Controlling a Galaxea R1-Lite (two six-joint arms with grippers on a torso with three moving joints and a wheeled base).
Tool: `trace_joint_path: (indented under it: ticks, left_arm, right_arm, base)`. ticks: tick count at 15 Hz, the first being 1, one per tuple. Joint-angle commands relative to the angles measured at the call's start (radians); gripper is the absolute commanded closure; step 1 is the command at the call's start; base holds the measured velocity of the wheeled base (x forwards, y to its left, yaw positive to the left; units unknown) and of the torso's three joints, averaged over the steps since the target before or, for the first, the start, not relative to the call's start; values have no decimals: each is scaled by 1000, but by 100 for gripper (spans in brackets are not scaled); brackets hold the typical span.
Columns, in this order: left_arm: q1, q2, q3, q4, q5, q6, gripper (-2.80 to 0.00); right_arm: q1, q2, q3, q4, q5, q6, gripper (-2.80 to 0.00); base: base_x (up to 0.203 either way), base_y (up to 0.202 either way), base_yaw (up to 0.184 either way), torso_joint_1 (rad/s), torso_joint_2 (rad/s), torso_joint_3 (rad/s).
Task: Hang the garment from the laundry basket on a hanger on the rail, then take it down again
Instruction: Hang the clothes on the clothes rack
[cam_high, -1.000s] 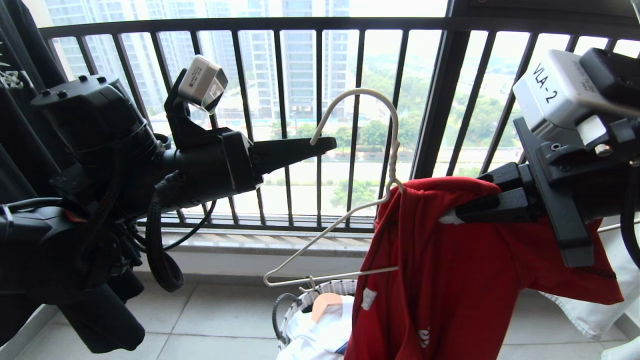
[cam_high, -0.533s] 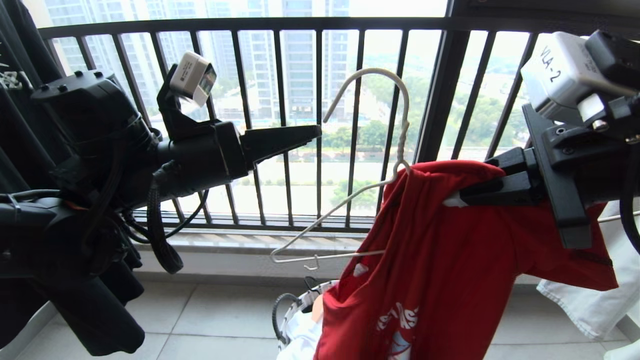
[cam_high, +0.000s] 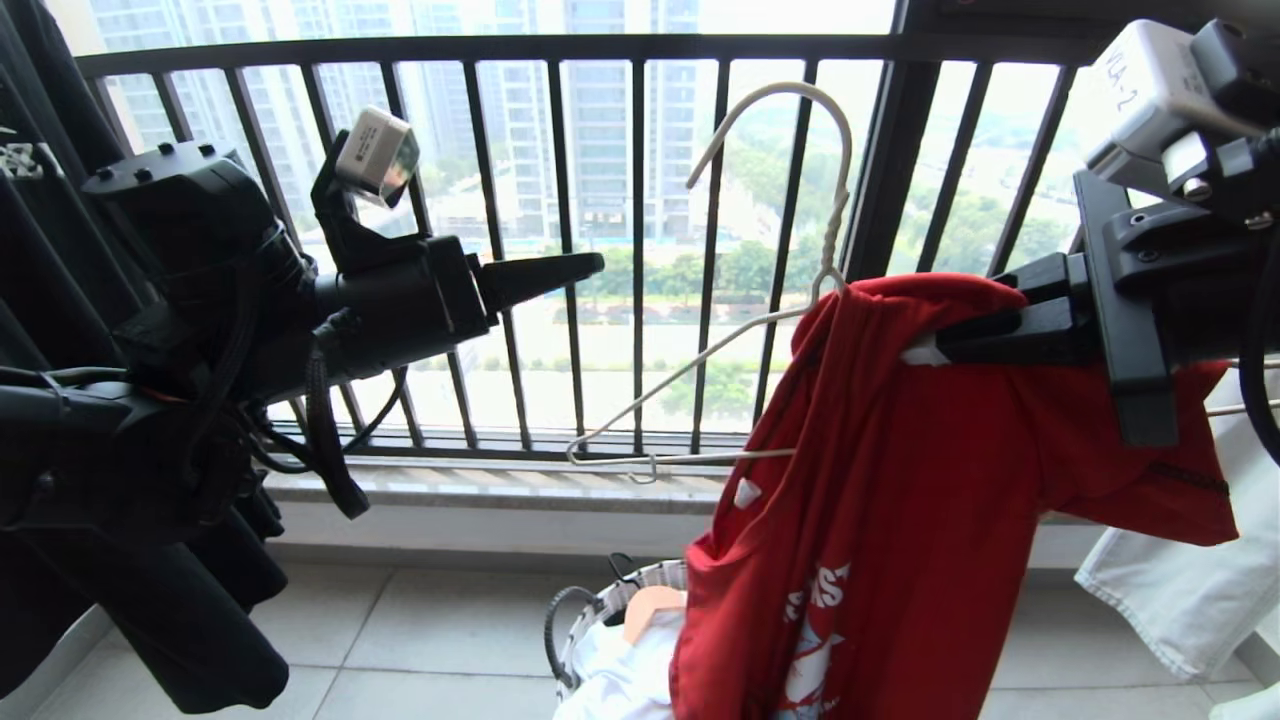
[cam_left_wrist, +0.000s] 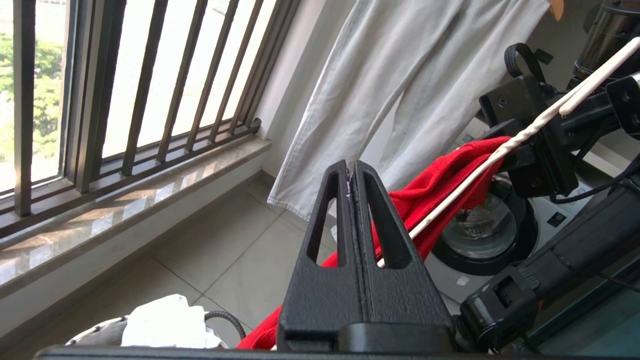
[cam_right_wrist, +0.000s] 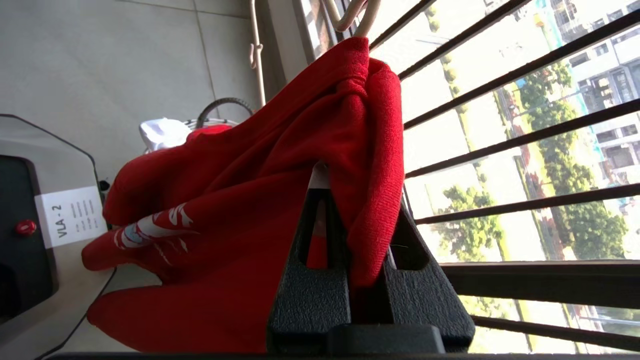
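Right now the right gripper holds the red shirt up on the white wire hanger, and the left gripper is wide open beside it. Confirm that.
Not quite. The left gripper is shut, not open: the left wrist view shows its two fingers pressed together with nothing between them. The rest stands: the right gripper is clamped on the red shirt, which is draped on the white wire hanger.
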Motion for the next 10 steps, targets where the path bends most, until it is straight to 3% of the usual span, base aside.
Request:
trace_joint_path:
  ticks: [1,5,10]
  left_arm:
    - [9,-5,5,-6,-5,-1,0]
    - [20,8,-25,0,-7,-5,0]
    - [44,-5,-30,0,-7,-5,0]
  right_arm:
    - [-32,0,-3,0,3,-3,0]
    - [-43,-8,-25,-60,3,94,0]
    - [-46,-8,-34,-82,-4,96,0]
  base:
    - [0,0,0,0,0,0]
    - [0,0,0,0,0,0]
    - [0,0,0,0,0,0]
